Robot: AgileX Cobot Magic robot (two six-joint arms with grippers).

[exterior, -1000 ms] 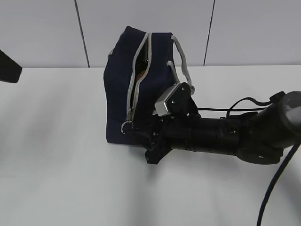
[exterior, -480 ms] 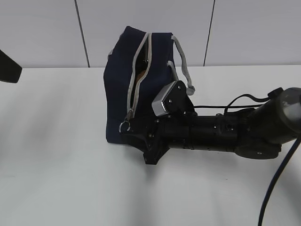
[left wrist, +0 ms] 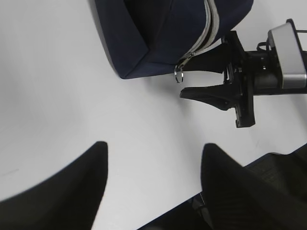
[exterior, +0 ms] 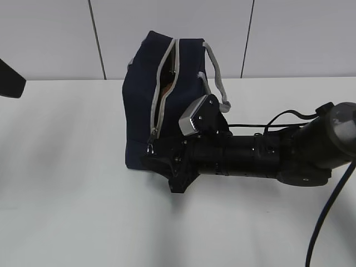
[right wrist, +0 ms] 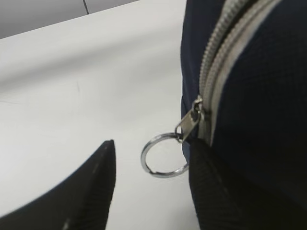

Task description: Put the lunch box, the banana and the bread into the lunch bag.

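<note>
Ring pull [right wrist: 163, 155] hangs free between right pincer's [right wrist: 148, 184] parted fingers — wrist view only; left pincer [left wrist: 153, 187] gapes.

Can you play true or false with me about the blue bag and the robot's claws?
1. The bag stands on a white table. True.
2. The zipper is shut all the way. False: it gapes open along the side.
3. The right gripper is open, with the ring between its fingers. True.
4. The left gripper holds a banana. False: it is open and holds nothing.
</note>
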